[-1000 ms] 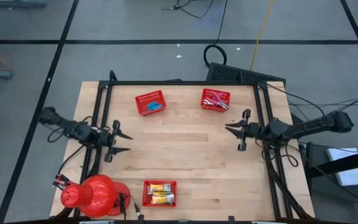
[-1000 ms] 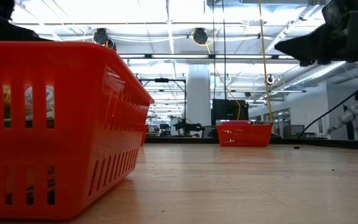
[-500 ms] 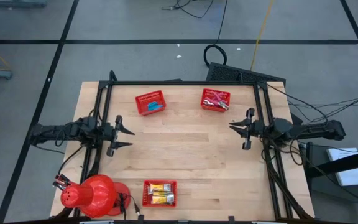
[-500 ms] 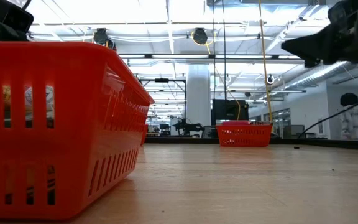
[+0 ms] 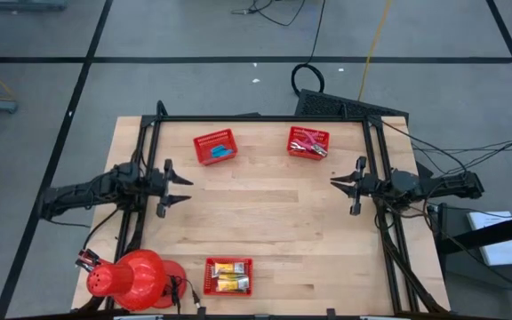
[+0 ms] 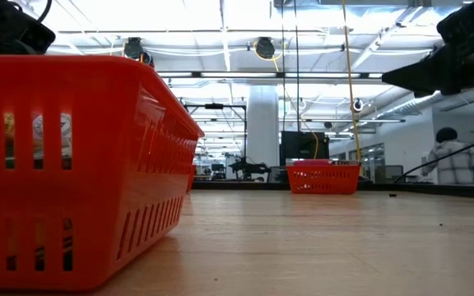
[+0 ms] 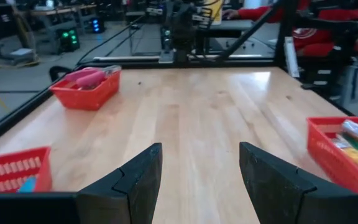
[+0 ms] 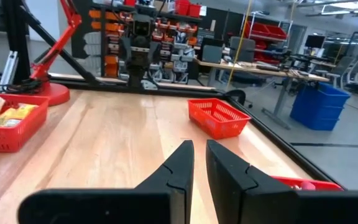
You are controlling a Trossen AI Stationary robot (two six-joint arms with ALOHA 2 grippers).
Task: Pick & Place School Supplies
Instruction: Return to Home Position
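The school supplies lie in three red mesh baskets. Light-blue blocks are in the far-left basket [image 5: 215, 147] [image 7: 10, 172] [image 8: 219, 117]. Pink-handled tools fill the far-right basket [image 5: 308, 141] [image 7: 86, 87] [image 6: 323, 176]. Yellow packets sit in the near basket [image 5: 228, 276] [image 6: 72, 164] [image 8: 5, 121] [image 7: 347, 149]. My left gripper [image 5: 185, 188] [image 7: 201, 174] hovers open above the table's left side, pointing right. My right gripper [image 5: 333, 182] [image 8: 199, 155] hovers shut above the table's right side, pointing left. Neither holds anything.
A big red dome-shaped object [image 5: 132, 280] stands at the near left corner. A black frame [image 5: 256, 117] borders the far, left and right sides of the table. Bare wooden table top [image 5: 260, 213] lies between the two grippers. A person [image 6: 447, 160] is in the room behind.
My left gripper has drifted a little toward the far edge while its arm has swung lower on the left. My right gripper has drawn back slightly toward the table's right edge. The baskets and their contents have stayed in place.
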